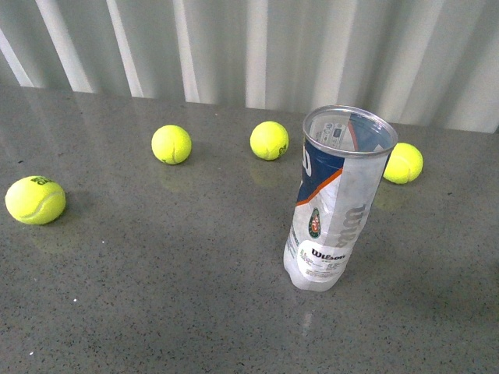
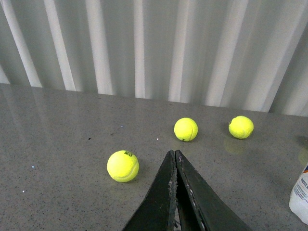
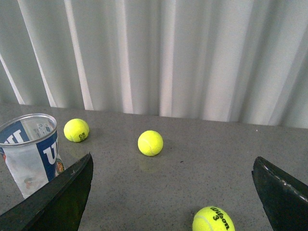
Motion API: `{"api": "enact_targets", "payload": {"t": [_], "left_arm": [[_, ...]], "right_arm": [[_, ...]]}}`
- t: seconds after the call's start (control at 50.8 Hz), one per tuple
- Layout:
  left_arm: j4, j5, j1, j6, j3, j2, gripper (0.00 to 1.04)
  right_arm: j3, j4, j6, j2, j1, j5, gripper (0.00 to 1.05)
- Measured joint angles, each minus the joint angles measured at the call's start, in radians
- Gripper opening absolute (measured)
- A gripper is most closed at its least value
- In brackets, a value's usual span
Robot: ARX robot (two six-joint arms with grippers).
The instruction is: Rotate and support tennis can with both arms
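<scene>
The tennis can [image 1: 331, 199] stands upright on the grey table, open silver rim up, leaning slightly, with the Wilson label facing me. It looks empty. Neither arm shows in the front view. In the left wrist view my left gripper [image 2: 174, 154] is shut and empty above the table, and only the can's bottom edge [image 2: 301, 197] shows, far off to one side. In the right wrist view my right gripper [image 3: 172, 160] is wide open and empty. The can [image 3: 30, 147] stands just outside one of its fingers [image 3: 62, 192], not between the jaws.
Several yellow tennis balls lie loose on the table [image 1: 156, 280]: one at the far left [image 1: 35, 199], two at the back [image 1: 171, 144] [image 1: 269, 140], one behind the can [image 1: 404, 163]. One ball [image 3: 213, 220] lies between the right gripper's fingers. A white corrugated wall [image 1: 249, 47] stands behind the table.
</scene>
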Motion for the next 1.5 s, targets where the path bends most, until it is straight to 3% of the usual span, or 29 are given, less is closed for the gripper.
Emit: {"api": "enact_targets", "payload": {"t": [0.118,0.394,0.551,1.495], "left_arm": [[-0.001,0.0,0.0,0.0,0.0,0.0,0.07],[-0.002,0.0,0.0,0.0,0.0,-0.001,0.73],[-0.002,0.0,0.0,0.0,0.0,-0.001,0.99],[-0.002,0.0,0.0,0.0,0.0,-0.001,0.98]], "right_arm": [[0.0,0.0,0.0,0.0,0.0,0.0,0.98],[0.0,0.0,0.0,0.0,0.0,0.0,0.98],[0.0,0.0,0.0,0.0,0.0,0.0,0.98],[0.0,0.0,0.0,0.0,0.0,0.0,0.98]]}}
